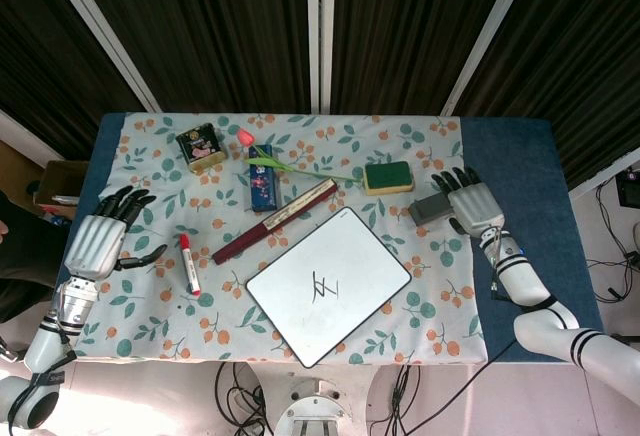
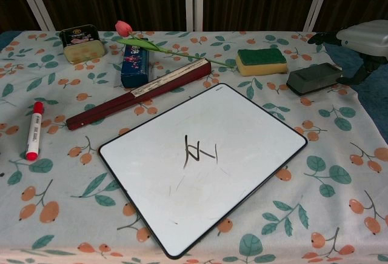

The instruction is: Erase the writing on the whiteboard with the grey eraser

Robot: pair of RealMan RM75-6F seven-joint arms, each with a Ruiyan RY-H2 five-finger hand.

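The whiteboard (image 1: 328, 285) (image 2: 206, 161) lies tilted on the flowered cloth, with black writing (image 1: 325, 286) (image 2: 197, 151) at its middle. The grey eraser (image 1: 433, 207) (image 2: 313, 77) lies to the board's upper right, beside the cloth's right edge. My right hand (image 1: 469, 200) (image 2: 361, 39) hovers just right of the eraser with fingers spread, holding nothing; whether it touches the eraser I cannot tell. At the table's left edge my left hand (image 1: 100, 235) hovers, open and empty, seen only in the head view.
A yellow-green sponge (image 1: 388, 176) (image 2: 261, 61) sits left of the eraser. A folded dark red fan (image 1: 274, 220) (image 2: 139, 93), a blue box (image 1: 261, 186), a tulip (image 1: 290, 161), a tin (image 1: 199, 146) and a red marker (image 1: 189, 262) (image 2: 34, 129) lie further left.
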